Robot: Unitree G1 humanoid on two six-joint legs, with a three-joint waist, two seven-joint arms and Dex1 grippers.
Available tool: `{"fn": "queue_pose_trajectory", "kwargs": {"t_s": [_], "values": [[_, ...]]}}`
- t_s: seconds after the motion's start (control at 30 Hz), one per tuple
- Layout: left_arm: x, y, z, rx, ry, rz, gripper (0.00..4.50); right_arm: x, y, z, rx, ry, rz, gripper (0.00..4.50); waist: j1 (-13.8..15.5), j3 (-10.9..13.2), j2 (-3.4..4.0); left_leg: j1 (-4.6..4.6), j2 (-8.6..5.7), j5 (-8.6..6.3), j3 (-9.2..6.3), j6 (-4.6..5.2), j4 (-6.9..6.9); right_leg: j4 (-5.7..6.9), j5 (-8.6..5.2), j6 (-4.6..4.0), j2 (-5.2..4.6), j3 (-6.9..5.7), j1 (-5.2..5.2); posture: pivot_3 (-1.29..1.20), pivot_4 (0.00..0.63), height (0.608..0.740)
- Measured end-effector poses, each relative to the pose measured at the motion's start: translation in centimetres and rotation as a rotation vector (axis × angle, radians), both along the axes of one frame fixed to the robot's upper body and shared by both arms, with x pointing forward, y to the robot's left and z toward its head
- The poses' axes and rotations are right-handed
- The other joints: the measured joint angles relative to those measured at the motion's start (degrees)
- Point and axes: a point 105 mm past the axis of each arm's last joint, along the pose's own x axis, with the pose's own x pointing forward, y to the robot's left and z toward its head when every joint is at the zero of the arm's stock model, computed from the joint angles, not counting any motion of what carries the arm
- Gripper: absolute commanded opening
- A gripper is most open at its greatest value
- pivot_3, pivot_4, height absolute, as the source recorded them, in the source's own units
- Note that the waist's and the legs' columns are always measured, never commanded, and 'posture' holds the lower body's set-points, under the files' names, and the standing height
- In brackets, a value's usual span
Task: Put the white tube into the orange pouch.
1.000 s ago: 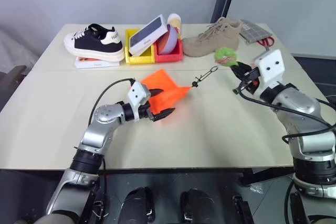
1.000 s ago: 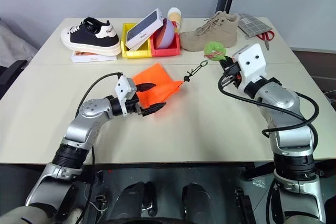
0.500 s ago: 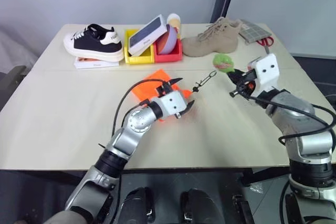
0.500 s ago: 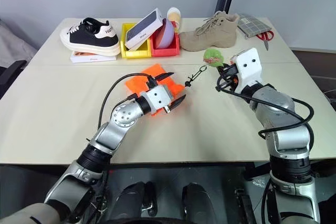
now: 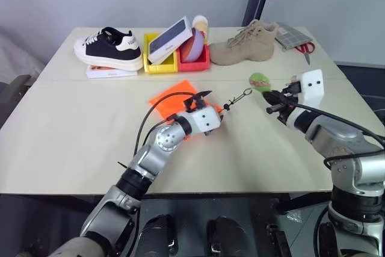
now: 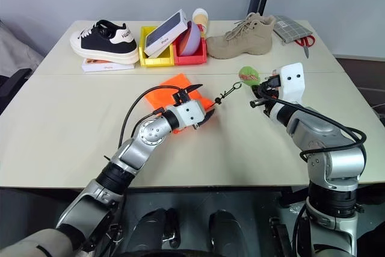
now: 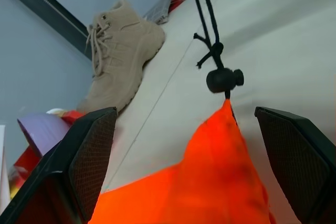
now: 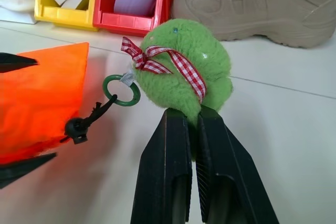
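**Tube-in-pouch run: barely started from what I'm seeing**

So the orange pouch (image 6: 180, 85) is around the middle of the table (image 6: 72, 136) with one corner lifted, and nothing looks like it's going in yet. The mouth isn't being held open, and the black cord (image 7: 207, 14) is trailing off toward 2 o'clock, with its toggle (image 7: 224, 80) sitting right at the pouch's corner and the little green ring (image 8: 121, 90) at the far end.

The left gripper (image 6: 203, 104) is hanging over the pouch's 4 o'clock corner with its jaws spread wide, one finger on either side of the fabric and not pinching it.

The right gripper (image 8: 190, 119) is sitting out at the pouch's 3 o'clock. Its fingers are closed on a fuzzy green ball (image 8: 178, 69) with a red checked ribbon.

Honestly, I can't tell where the white tube is at the moment.

My read is that pretty much everything is left: grab the pouch, open the mouth, fetch the tube and drop it in.
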Motion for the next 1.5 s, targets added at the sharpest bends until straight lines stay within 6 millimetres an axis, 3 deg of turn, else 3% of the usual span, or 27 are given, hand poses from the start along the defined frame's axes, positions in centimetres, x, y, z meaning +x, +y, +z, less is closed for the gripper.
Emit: {"fn": "queue_pose_trajectory", "kwargs": {"t_s": [0.3, 0.47, 0.57, 0.6, 1.37, 1.47, 1.5], "values": [[0.3, -2.1, -0.5, -0.073, 0.133, -0.037, 4.46, 0.0, 0.1, 0.0, 0.01, 0.001, 0.005, 0.0, -0.04, 0.0, 0.0, -0.01, 0.0, 0.0, -0.01, 0.01, 0.0, -0.01, 0.0, 0.01, 0.02, 0.0, 0.0, 0.0, 0.15, 0.74], [0.9, -1.8, -1.2, -0.081, 0.171, 0.021, 4.46, -0.1, 0.1, 0.0, 0.009, 0.001, 0.005, 0.0, -0.04, 0.0, -0.01, -0.01, 0.0, 0.0, -0.01, 0.0, 0.0, -0.01, 0.0, 0.01, 0.02, 0.0, -0.01, 0.0, 0.15, 0.74], [1.1, -1.6, -1.3, -0.082, 0.173, 0.038, 3.66, -0.1, 0.1, 0.0, 0.01, 0.002, 0.007, 0.0, -0.04, 0.0, -0.01, -0.01, 0.0, 0.0, -0.01, 0.01, 0.0, -0.01, 0.0, 0.01, 0.02, 0.0, -0.01, 0.0, 0.15, 0.74], [1.1, -1.6, -1.4, -0.083, 0.172, 0.039, 3.17, -0.1, 0.1, 0.0, 0.009, 0.002, 0.006, 0.0, -0.04, 0.0, -0.01, -0.02, 0.0, 0.0, -0.01, 0.0, 0.0, -0.01, 0.0, 0.01, 0.02, 0.0, -0.01, 0.0, 0.15, 0.74], [1.0, -2.6, -0.5, -0.056, 0.071, 0.031, 3.17, -0.2, 0.0, 0.1, 0.005, 0.001, 0.004, 0.0, -0.02, 0.0, -0.01, -0.04, 0.0, -0.01, -0.01, 0.02, -0.01, -0.04, 0.0, 0.01, 0.01, 0.0, -0.01, 0.0, 0.15, 0.74], [0.9, -2.7, -0.5, -0.058, 0.071, 0.03, 2.39, -0.2, 0.0, 0.1, 0.005, 0.001, 0.004, 0.0, -0.03, 0.01, -0.01, -0.03, 0.0, -0.01, -0.01, 0.02, -0.01, -0.04, 0.0, 0.01, 0.01, 0.0, -0.01, 0.0, 0.15, 0.74], [0.9, -2.7, -0.5, -0.058, 0.071, 0.03, 1.9, -0.2, 0.0, 0.1, 0.005, 0.001, 0.004, 0.0, -0.03, 0.01, -0.01, -0.03, 0.0, -0.01, -0.01, 0.02, -0.01, -0.05, 0.0, 0.01, 0.01, 0.0, -0.01, 0.0, 0.15, 0.74]]}}
